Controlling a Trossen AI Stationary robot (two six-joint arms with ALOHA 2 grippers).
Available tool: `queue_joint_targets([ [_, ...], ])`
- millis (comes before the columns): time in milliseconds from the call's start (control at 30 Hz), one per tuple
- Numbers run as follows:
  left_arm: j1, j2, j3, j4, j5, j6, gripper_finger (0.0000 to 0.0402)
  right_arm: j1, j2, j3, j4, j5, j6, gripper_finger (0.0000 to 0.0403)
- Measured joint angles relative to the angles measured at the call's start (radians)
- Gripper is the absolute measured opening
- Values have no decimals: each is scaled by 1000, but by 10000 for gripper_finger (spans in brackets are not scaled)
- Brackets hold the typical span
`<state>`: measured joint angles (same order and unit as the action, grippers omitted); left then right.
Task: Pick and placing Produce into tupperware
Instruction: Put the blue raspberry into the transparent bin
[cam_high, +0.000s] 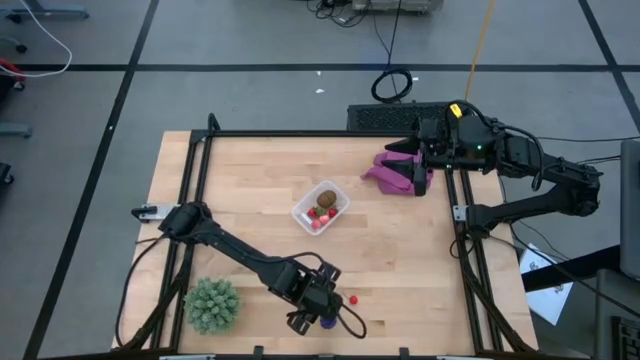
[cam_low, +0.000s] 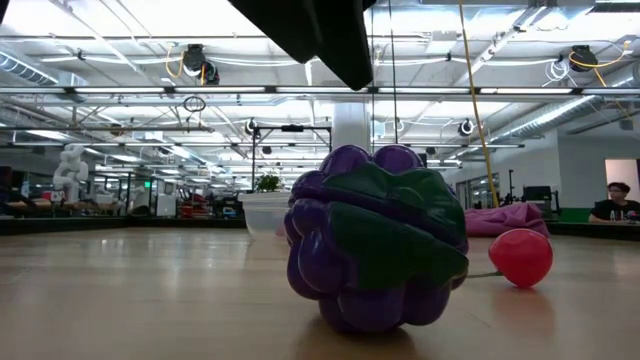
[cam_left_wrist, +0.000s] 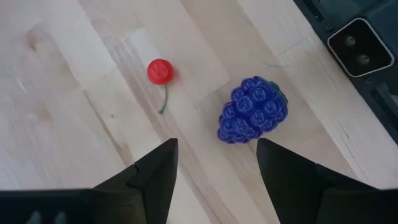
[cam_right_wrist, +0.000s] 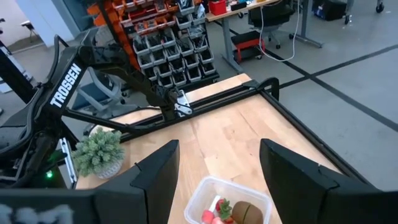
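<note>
Grape bunch (cam_left_wrist: 253, 110) lying flat, leafy end away from open, empty left end effector (cam_left_wrist: 216, 163) (cherry (cam_left_wrist: 160, 71) nearby)

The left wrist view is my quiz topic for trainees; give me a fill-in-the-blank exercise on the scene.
1. The left pincer hangs with its jaws ____ above the table.
2. Just ahead of it lies the purple-blue ____ bunch.
3. Beside that lies a red cherry with a thin ____.
4. The brown oval sits inside the clear ____.

Missing: open; grape; stem; tub

Grape bunch (cam_left_wrist: 253, 110) beside cherry (cam_left_wrist: 160, 71), tub (cam_high: 320, 207) part-filled
</note>
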<state>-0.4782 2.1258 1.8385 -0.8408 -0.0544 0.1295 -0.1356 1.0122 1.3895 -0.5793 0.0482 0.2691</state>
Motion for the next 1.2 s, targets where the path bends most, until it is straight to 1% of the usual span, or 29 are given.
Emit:
queue_joint_targets([
  [67, 2, 0, 0, 11, -25, -3, 223, 0, 0, 0, 0, 0, -10, 215],
  [133, 2, 0, 0, 29, -79, -18, 223, 0, 0, 0, 0, 0, -25, 215],
  [233, 2, 0, 0, 38, -141, -74, 223, 0, 0, 0, 0, 0, -30, 215],
  [300, 3, 0, 0, 38, -165, -92, 223, 0, 0, 0, 0, 0, -30, 215],
  [367, 3, 0, 0, 38, -165, -115, 223, 0, 0, 0, 0, 0, -30, 215],
  [600, 0, 0, 0, 51, -149, -102, 223, 0, 0, 0, -1, 0, -31, 215],
  [833, 0, 0, 0, 47, -72, -71, 223, 0, 0, 0, -1, 0, -27, 215],
  [1033, -2, 0, 0, 25, -29, 33, 223, 0, 0, 0, -1, 0, -23, 215],
  [1200, -2, 0, 0, 25, 36, 92, 223, 0, 0, 0, -1, 0, -23, 215],
])
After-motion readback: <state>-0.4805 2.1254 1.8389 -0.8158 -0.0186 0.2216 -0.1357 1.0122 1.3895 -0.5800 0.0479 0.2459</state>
